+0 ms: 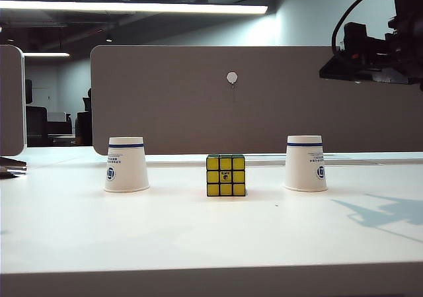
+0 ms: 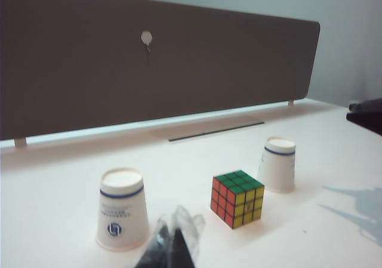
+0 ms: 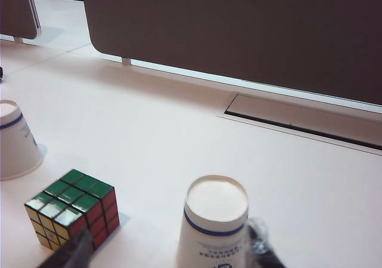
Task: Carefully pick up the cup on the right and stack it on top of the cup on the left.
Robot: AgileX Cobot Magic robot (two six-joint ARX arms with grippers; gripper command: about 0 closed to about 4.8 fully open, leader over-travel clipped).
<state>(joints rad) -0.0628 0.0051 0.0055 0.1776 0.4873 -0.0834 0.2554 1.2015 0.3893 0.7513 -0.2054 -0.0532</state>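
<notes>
Item one: right-hand white paper cup [image 1: 306, 164] [image 2: 279, 163] [image 3: 213, 223], tapered, a blue band below its closed base and a small blue logo with fine print on the wall. It stands inverted, mouth down on the white tabletop [image 1: 198, 231], base uppermost, its long axis vertical. It sits towards the right edge of the tabletop, well apart from the other cup.

Item two: left-hand white paper cup [image 1: 125, 165] [image 2: 122, 216] [image 3: 15, 139], same make and markings, also inverted and upright, towards the left edge of the tabletop.

Item three: multicoloured puzzle cube [image 1: 225, 175] [image 2: 237, 198] [image 3: 73, 208], yellow face to the exterior camera, green face up, red on one side. It rests between the two cups, touching neither.

Item four: grey partition panel [image 1: 264, 98] standing along the far edge of the tabletop.

Item five: right gripper [image 3: 173, 253], above the right-hand cup, fingers spread wide to either side of it, gripping nothing; in the exterior view the right arm [image 1: 377, 55] hangs high at upper right.

Item six: left gripper [image 2: 170, 244], near the left-hand cup, only dark fingertips visible; they are closed.
</notes>
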